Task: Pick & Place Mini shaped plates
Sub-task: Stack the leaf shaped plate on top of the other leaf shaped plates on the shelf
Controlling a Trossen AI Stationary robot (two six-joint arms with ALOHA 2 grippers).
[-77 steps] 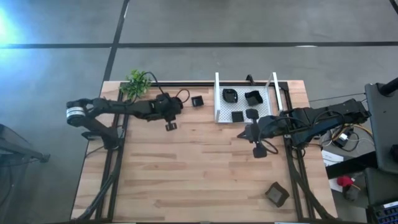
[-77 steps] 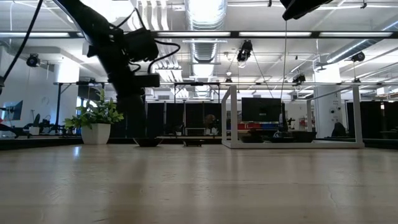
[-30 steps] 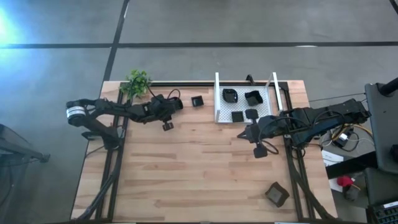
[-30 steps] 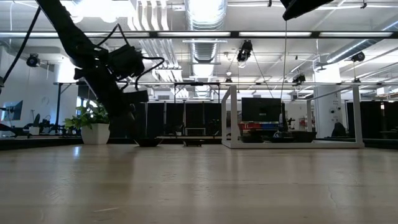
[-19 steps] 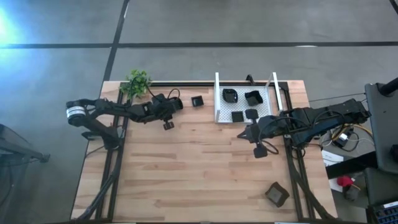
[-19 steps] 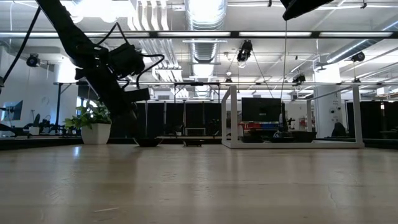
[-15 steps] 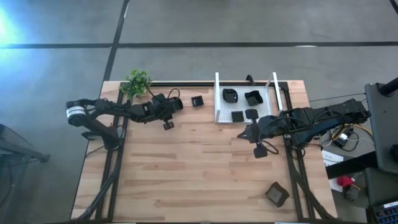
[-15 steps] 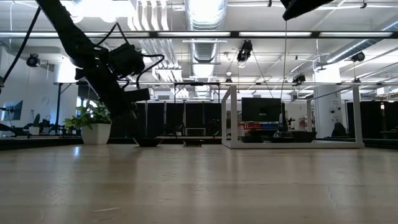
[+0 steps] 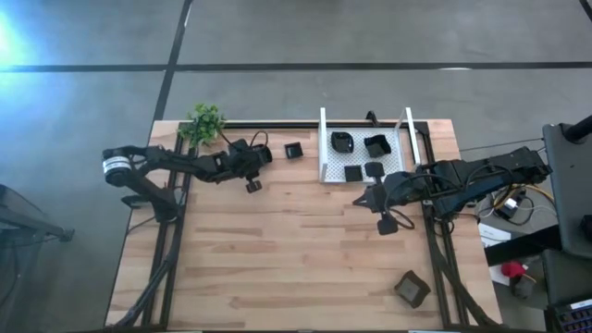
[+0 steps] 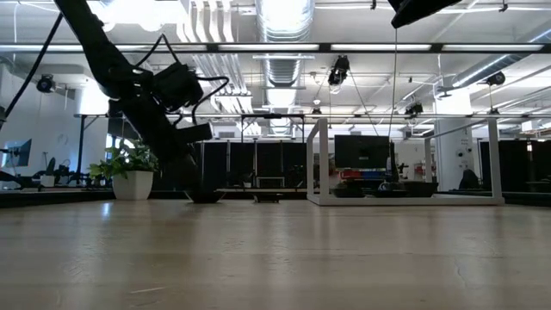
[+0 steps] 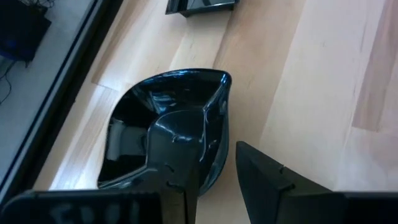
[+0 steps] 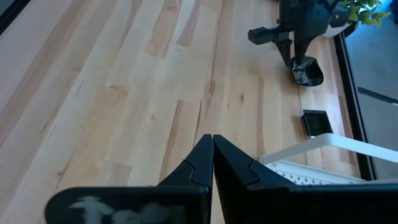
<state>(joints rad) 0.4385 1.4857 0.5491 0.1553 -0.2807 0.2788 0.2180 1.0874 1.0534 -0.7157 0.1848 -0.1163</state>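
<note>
Only the left wrist view shows the fingers clearly: the left gripper (image 11: 214, 177) has one finger inside a glossy black rounded dish (image 11: 168, 118) and the other outside its wall, still open around the rim. From above, the left gripper (image 9: 248, 181) sits near the table's far left corner and the dish is lost beneath it. The right wrist view catches that dish (image 12: 308, 71) low against the wood under the left arm. A small square plate (image 9: 293, 150) lies near the far edge, between the left gripper and the white tray (image 9: 326, 139), which holds three more plates. One dish (image 9: 412, 289) sits alone near the near right corner. The right gripper (image 9: 386, 222) waits near the right edge, fingers pressed together on nothing. A potted plant (image 9: 203, 123) marks the far left corner.
</note>
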